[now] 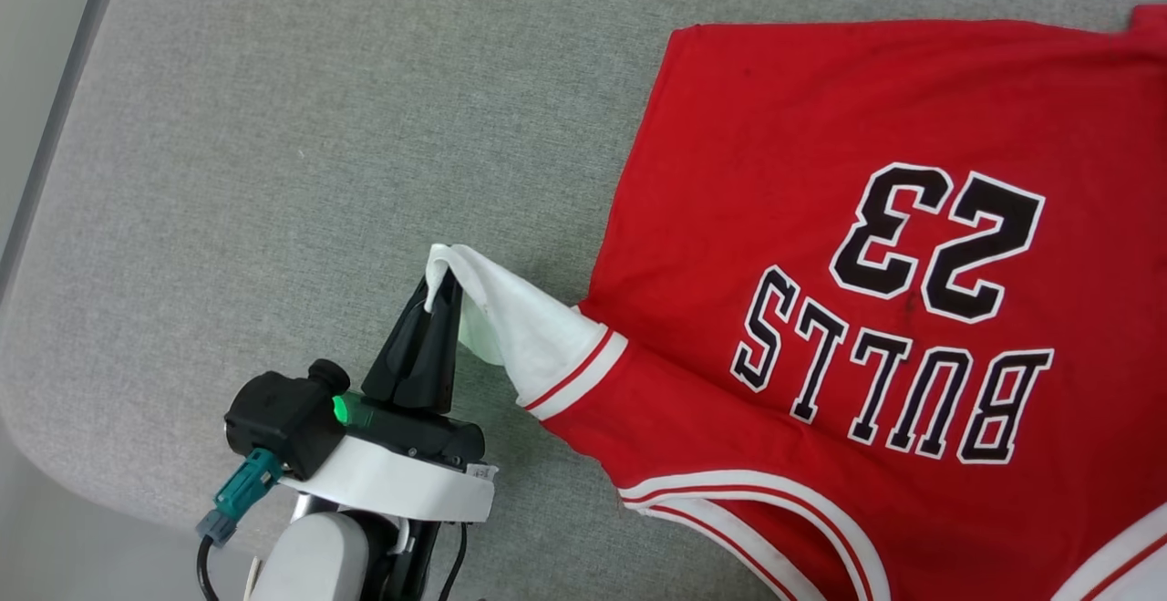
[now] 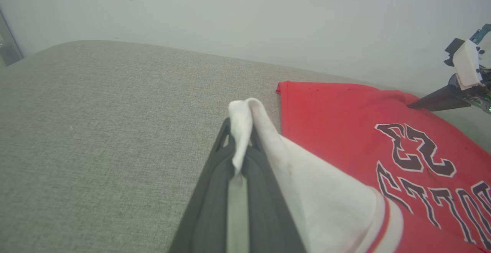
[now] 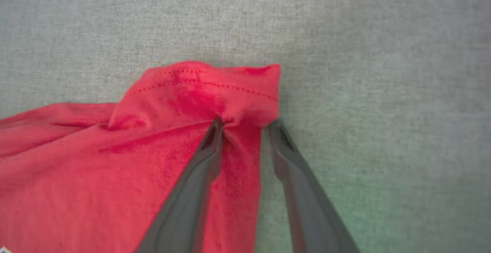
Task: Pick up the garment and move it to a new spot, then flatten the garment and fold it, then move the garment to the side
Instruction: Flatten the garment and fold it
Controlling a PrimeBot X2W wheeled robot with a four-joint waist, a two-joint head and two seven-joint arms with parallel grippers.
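The left hand [image 1: 444, 286] is clamped on the white sleeve tip [image 1: 474, 277] of the red garment [image 1: 775, 127], spread on the grey counter [image 1: 319, 127], and the right hand [image 3: 245, 124] stands apart around its bunched red corner.

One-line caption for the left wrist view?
Left end effector shut on the garment's white sleeve, held up off the grey surface; red body flat alongside.

Grey fabric surface [image 1: 273, 172], red garment [image 1: 775, 127] atop
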